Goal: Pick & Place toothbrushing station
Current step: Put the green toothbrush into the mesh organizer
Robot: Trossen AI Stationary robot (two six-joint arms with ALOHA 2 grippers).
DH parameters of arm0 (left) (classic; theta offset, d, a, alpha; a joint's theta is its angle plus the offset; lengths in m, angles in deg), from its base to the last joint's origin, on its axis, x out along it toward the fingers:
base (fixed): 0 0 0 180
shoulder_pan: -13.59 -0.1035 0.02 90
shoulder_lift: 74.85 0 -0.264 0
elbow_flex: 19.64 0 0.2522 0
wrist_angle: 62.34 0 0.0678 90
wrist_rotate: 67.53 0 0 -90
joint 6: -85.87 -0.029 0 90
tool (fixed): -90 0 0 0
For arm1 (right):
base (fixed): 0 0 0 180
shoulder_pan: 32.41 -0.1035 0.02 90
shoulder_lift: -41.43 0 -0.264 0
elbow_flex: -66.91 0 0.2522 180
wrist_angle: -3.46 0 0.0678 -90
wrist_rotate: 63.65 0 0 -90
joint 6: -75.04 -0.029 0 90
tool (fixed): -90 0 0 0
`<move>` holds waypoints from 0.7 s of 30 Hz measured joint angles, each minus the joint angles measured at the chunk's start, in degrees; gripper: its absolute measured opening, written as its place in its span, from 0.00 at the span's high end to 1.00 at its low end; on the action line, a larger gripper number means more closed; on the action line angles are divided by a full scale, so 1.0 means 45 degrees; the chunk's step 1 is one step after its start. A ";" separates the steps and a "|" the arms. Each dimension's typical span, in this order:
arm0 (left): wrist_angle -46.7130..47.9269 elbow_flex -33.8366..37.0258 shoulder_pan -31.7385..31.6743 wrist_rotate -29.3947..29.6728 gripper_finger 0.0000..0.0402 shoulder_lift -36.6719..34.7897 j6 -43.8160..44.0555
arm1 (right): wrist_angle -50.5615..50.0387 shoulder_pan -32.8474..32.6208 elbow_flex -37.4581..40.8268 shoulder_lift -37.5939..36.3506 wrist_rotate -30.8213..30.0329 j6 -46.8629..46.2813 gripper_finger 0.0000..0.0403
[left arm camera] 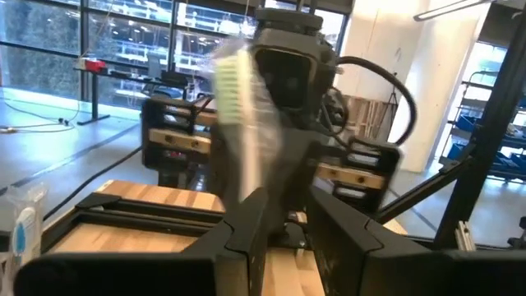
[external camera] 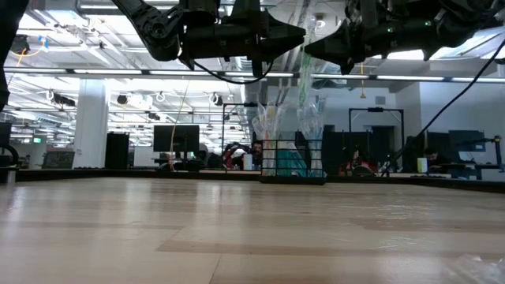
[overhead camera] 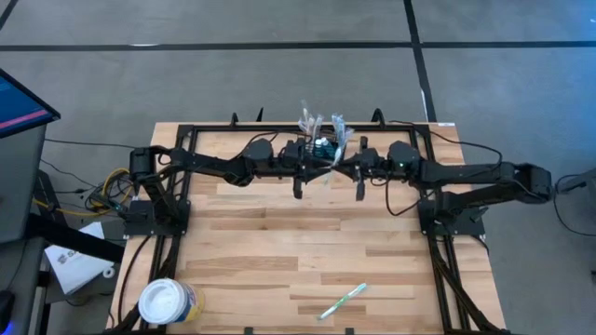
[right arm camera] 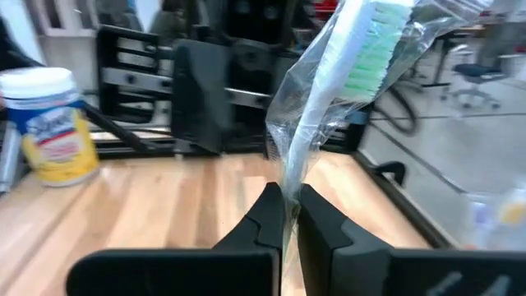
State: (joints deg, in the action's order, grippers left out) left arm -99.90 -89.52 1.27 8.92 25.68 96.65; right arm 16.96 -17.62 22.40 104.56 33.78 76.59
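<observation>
The round white plastic tub with a yellow and blue label (right arm camera: 51, 125) carries printed lettering, but it is too blurred to read. No other text, number, brand or sign can be made out in any view.

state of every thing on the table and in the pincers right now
left pincer: part open, empty
right pincer: shut on a wrapped toothbrush, green bristles
toothbrushing station: upright at the far edge, wrapped brushes in it
spare wrapped toothbrush: lying flat
white tub: upright, lid on
</observation>
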 joint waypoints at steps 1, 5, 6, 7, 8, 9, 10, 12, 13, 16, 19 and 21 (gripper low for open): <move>0.0011 0.0000 0.0000 -0.0073 0.80 0.0000 0.0001 | -0.0163 0.0076 0.0000 -0.0113 -0.0078 0.0075 0.99; 0.0081 0.0000 0.0000 -0.0815 0.80 0.0004 0.0047 | -0.0644 0.0474 0.0000 -0.0393 -0.0451 0.0337 0.99; 0.0087 0.0000 0.0005 -0.1068 0.80 0.0000 0.0113 | -0.0750 0.0583 0.0005 -0.0397 -0.0588 0.0385 0.99; 0.0133 0.0000 0.0005 -0.1293 0.80 0.0000 0.0203 | -0.0831 0.0691 0.0010 -0.0397 -0.0654 0.0432 0.99; 0.0223 0.0000 0.0005 -0.1502 0.80 0.0000 0.0301 | -0.0891 0.0818 0.0014 -0.0397 -0.0661 0.0457 0.99; 0.0322 0.0000 0.0005 -0.1648 0.80 0.0000 0.0367 | -0.0925 0.0949 0.0015 -0.0397 -0.0661 0.0463 0.99; 0.0413 0.0000 0.0005 -0.1752 0.80 0.0000 0.0375 | -0.1005 0.1072 0.0015 -0.0397 -0.0661 0.0507 0.99; 0.0576 -0.0003 0.0005 -0.1765 0.80 0.0003 0.0381 | -0.1144 0.1308 0.0015 -0.0392 -0.0661 0.0647 0.99; 0.0636 -0.0005 0.0005 -0.1801 0.80 0.0000 0.0406 | -0.1154 0.1429 0.0015 -0.0392 -0.0661 0.0664 0.99; 0.0634 -0.0005 0.0010 -0.2313 0.80 0.0000 0.0423 | -0.1151 0.1815 0.0015 -0.0392 -0.0661 0.0706 0.99; 0.0644 -0.0001 0.0085 -0.2450 0.80 0.0000 0.0423 | -0.1256 0.2185 0.0015 -0.0392 -0.0663 0.0784 0.99; 0.0639 -0.0002 0.0120 -0.2500 0.80 0.0003 0.0423 | -0.1366 0.2405 0.0015 -0.0392 -0.0663 0.0795 0.99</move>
State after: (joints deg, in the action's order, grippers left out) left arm -97.02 -89.52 1.81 -2.33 25.69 98.55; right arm 10.81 -6.79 22.47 102.79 30.79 80.17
